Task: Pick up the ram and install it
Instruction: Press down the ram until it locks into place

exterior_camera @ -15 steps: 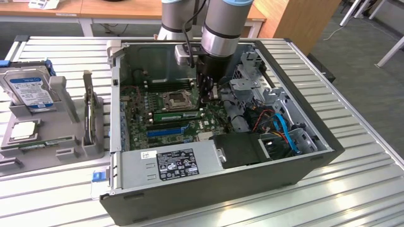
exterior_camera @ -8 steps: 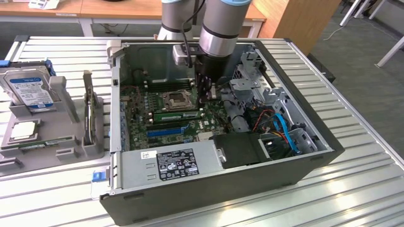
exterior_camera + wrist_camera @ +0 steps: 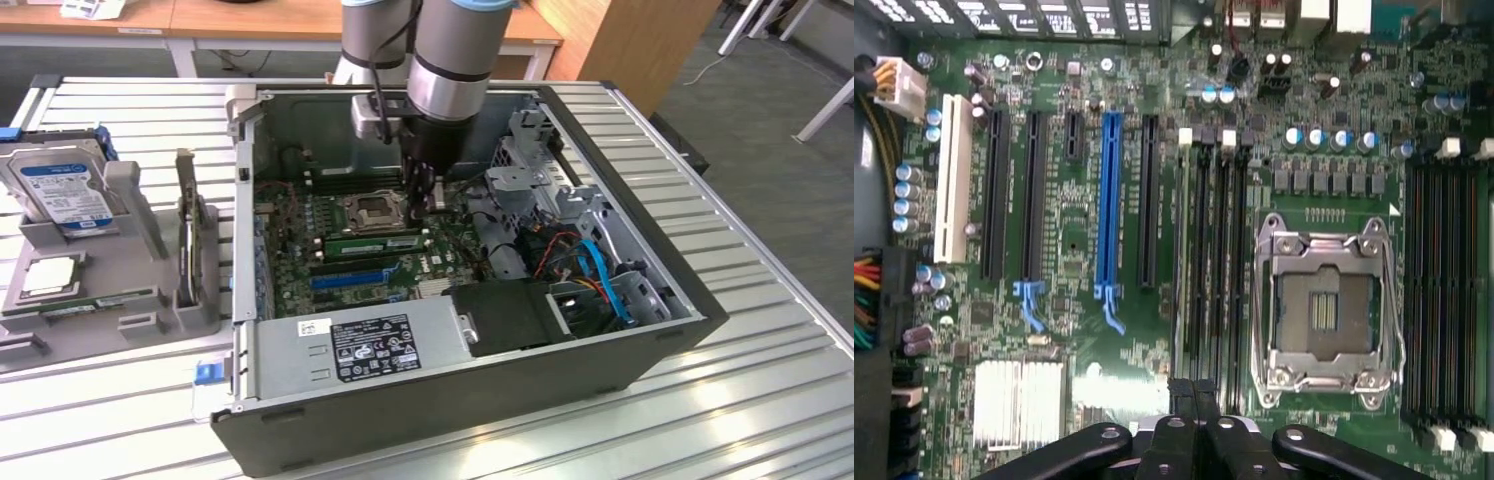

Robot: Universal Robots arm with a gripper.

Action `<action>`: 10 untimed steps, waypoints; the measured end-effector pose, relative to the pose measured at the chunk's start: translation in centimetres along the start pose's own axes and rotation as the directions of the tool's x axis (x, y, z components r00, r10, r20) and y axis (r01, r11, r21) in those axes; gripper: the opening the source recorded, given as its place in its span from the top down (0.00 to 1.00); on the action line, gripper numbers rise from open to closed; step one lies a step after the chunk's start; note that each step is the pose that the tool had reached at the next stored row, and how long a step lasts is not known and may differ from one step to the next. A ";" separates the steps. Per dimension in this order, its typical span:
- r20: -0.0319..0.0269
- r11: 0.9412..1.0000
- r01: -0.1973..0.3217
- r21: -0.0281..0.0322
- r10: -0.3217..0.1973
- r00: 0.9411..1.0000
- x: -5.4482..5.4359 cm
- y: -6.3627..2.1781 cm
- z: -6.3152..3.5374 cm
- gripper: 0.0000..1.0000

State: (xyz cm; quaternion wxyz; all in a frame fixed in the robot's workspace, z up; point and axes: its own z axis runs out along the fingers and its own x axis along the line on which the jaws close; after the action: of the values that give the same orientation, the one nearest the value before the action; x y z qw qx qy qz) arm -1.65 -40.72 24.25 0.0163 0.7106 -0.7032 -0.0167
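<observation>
One robot arm reaches down into an open desktop computer case [image 3: 641, 300] lying on its side on a slatted metal table [image 3: 747, 400]. Its gripper [image 3: 424, 205] is lowered over the motherboard [image 3: 300, 255], just to the exterior view's right of the empty processor socket [image 3: 370, 210].

From the wrist view, the gripper [image 3: 1194, 400] has its two dark fingers [image 3: 1180, 395] pressed together, with nothing visible between them. They sit over the end of the memory slots beside the socket [image 3: 1324, 310].

The ram [image 3: 378, 245] stands in a slot just on the near side of the socket, a green stick with dark chips. In the wrist view it appears edge-on [image 3: 1180, 260] in the slot nearest the long blue expansion slot [image 3: 1110, 200]. Whether the fingers touch it cannot be told.

Near the front of the case lies the grey power supply [image 3: 360, 345]. On the exterior view's left, well apart from the case, a grey holder [image 3: 134, 320] carries a hard drive [image 3: 60, 185].
</observation>
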 end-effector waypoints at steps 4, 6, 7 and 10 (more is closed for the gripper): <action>0.000 1.000 0.000 0.000 0.000 1.000 0.0 0.85 0.04 0.90; 0.000 1.000 0.000 0.000 0.000 1.000 0.0 1.19 0.06 0.90; 0.000 1.000 0.000 0.000 0.000 1.000 -0.1 1.34 0.07 0.90; 0.000 1.000 0.000 0.000 0.000 1.000 -0.1 1.79 0.10 0.90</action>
State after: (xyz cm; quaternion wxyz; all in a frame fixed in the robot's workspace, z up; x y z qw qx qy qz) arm -3.45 -40.66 24.23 0.0163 0.7106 -0.7032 -0.0166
